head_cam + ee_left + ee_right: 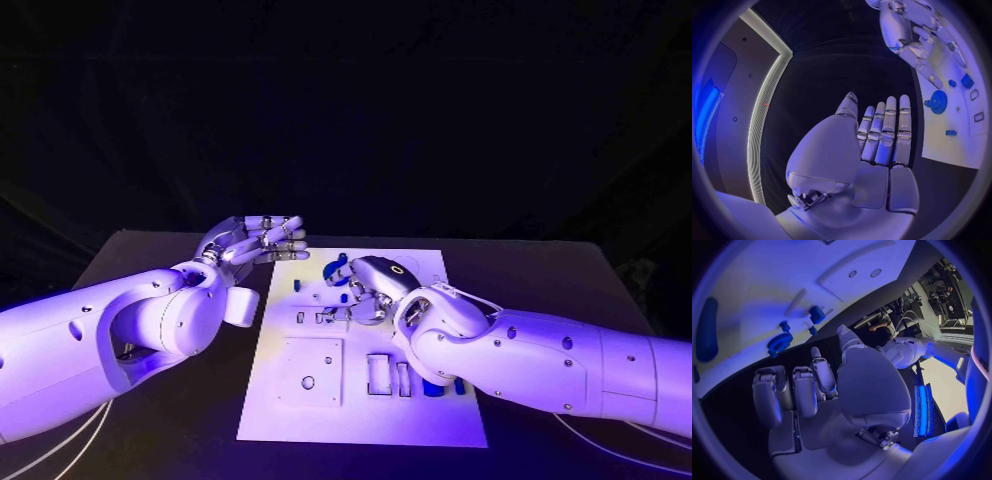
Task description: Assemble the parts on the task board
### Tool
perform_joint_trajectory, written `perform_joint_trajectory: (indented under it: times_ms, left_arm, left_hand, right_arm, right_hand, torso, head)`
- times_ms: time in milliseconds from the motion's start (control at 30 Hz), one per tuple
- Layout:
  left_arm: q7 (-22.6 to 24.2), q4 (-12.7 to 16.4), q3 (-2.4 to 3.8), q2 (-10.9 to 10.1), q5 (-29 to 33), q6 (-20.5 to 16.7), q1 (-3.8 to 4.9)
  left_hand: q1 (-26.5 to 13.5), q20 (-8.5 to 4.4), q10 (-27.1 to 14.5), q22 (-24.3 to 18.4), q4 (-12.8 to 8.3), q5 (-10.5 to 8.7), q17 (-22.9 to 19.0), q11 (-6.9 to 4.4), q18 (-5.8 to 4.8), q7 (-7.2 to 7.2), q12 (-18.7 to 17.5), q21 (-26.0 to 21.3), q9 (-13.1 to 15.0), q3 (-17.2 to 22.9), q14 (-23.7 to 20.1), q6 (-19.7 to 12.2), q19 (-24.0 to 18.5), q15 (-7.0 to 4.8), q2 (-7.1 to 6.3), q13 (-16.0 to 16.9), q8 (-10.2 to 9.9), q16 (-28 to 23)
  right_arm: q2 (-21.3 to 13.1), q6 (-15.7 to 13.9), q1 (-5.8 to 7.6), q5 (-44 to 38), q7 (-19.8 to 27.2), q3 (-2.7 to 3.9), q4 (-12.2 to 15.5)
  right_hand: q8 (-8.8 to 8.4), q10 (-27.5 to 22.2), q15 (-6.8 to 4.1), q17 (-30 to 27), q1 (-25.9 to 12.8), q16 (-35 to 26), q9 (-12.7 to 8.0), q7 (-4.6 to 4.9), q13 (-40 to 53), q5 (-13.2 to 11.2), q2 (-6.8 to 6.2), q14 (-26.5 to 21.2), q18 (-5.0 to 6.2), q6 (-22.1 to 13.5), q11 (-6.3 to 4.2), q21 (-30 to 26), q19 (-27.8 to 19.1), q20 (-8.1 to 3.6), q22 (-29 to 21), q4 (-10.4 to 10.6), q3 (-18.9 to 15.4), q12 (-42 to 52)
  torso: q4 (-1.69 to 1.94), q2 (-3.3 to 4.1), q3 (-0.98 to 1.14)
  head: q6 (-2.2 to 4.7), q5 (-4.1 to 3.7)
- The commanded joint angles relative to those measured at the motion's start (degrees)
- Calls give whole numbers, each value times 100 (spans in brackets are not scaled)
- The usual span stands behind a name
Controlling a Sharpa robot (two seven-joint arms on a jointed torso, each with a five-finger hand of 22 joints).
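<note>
The white task board (325, 405) lies in the middle of the table. My right hand (372, 283) hovers over its far half, fingers bent down toward small parts (335, 312). In the right wrist view that hand (811, 390) holds nothing, with its thumb apart from the half-curled fingers. Beyond it on the board (773, 275) lie a blue gear (779, 342), a small blue block (817, 314) and a long blue piece (707, 330). My left hand (263, 240) is raised flat beside the board's far left corner, fingers straight and together (882, 132), empty. The gear (937, 101) also lies beside it.
The board carries a square raised plate (310, 370) with a hole at its near left and narrow slots (387, 375) beside it. Blue pieces (433, 386) show under my right forearm. Black table (159, 260) surrounds the board.
</note>
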Motion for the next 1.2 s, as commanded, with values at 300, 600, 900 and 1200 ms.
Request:
perform_joint_trajectory:
  times_ms: [300, 600, 900, 1200]
  left_arm:
    - [-2129, -609, 0, 263, -2503, 1159, 8]
    - [-3936, -1172, -6, 735, -4125, 2198, 106]
    - [-4976, -1531, -83, 1274, -5352, 2779, 320]
    - [-5296, -1813, -174, 1667, -5673, 3022, 465]
  left_hand:
    - [-154, -810, 1458, 640, 330, -29, 1297, -581, 73, -423, 602, 1319, 93, -210, 2081, 612, 1552, -699, 38, 353, 168, 1834]
    - [-1045, -1067, 1314, 3052, 353, -37, 6674, -795, -126, -641, 2579, 3856, 402, -759, 2276, 720, 1844, -912, 253, 2120, 639, 6999]
    - [-1395, -1172, 1471, 5311, 380, -24, 7764, -944, -411, -817, 5567, 5568, 1205, -1051, 2521, 629, 2233, -1040, 328, 5180, 1446, 7886]
    - [-1595, -1191, 1583, 6157, 391, -25, 7988, -967, -548, -844, 5989, 6067, 1524, -1111, 2583, 517, 2558, -1059, 380, 5666, 1677, 8055]
  right_arm:
    - [-1068, 286, 655, 3459, 1698, 35, 512]
    - [-1829, 288, 813, 4270, 1767, 36, 820]
    - [-2060, 251, 833, 4305, 1676, 35, 866]
    - [-2122, 246, 838, 4225, 1601, 35, 872]
  right_hand:
    - [217, -827, -53, -10, 287, -761, 29, -98, -1002, 145, 305, 180, 324, 262, -88, -1151, -323, -24, 673, -32, 35, -1083]
    - [261, -864, -79, -132, 263, -886, 18, -119, -1198, 293, 323, 178, 345, 270, -111, -1291, -354, -54, 592, -17, -8, -1248]
    - [281, -873, -87, -162, 244, -923, 16, -125, -1256, 370, 301, 183, 348, 270, -118, -1323, -349, -63, 576, -9, -49, -1291]
    - [303, -867, -94, -169, 232, -942, 12, -130, -1292, 504, 301, 194, 346, 259, -123, -1342, -333, -72, 568, 3, -89, -1308]
  torso:
    - [-71, -199, -11]
    - [-112, -293, 15]
    - [-101, -321, 45]
    - [-113, -313, 41]
  head:
    - [-33, 92]
    - [-114, 165]
    - [-189, 204]
    - [-242, 245]
